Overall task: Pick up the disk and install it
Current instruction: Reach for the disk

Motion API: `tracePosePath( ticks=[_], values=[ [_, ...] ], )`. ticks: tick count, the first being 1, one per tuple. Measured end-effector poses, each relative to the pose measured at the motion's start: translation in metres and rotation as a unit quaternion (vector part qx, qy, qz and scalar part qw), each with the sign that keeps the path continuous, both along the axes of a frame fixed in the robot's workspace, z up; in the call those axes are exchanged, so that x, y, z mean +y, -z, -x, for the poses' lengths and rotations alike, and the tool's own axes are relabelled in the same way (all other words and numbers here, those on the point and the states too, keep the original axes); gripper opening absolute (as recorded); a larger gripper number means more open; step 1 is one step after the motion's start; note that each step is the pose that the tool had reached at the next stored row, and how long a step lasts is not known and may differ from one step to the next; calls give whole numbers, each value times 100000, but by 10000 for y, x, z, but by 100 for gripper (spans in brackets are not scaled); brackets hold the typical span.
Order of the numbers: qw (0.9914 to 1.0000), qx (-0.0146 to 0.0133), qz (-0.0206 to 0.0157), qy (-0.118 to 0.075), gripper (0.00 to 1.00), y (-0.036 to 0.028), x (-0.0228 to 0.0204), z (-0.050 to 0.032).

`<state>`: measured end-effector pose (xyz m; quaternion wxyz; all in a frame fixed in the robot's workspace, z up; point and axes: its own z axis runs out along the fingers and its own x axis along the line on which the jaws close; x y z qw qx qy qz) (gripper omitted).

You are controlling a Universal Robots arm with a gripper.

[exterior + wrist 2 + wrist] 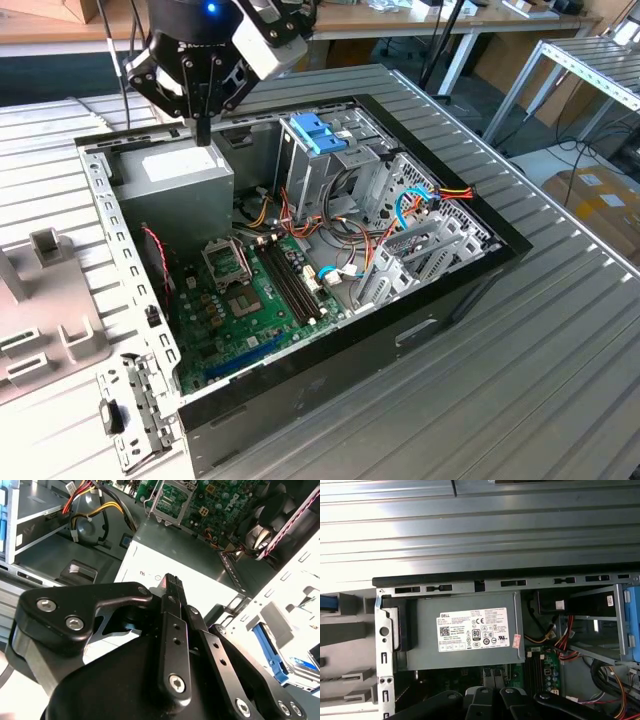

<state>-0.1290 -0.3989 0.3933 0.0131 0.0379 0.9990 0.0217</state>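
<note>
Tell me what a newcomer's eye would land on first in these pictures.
An open black computer case lying on a grey slatted metal table dominates the exterior view, its green motherboard bare. The black robot hand hangs shut just above the big grey power-supply box with a white sticker, toward the exterior view's left. A light-blue plastic cap tops the metal cage beside it.

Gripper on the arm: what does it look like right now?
The black metal gripper has jointed link bars held by silver screws, narrowing to slim fingers. Above it, a round black wrist body carries a small blue light, with a light grey housing beside it.
</note>
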Motion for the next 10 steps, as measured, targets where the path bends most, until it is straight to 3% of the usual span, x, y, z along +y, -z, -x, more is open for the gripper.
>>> tracePosePath(
  ticks=[10],
  values=[
    [100000, 0, 1, 1, 11, 0, 0, 30]
  ],
)
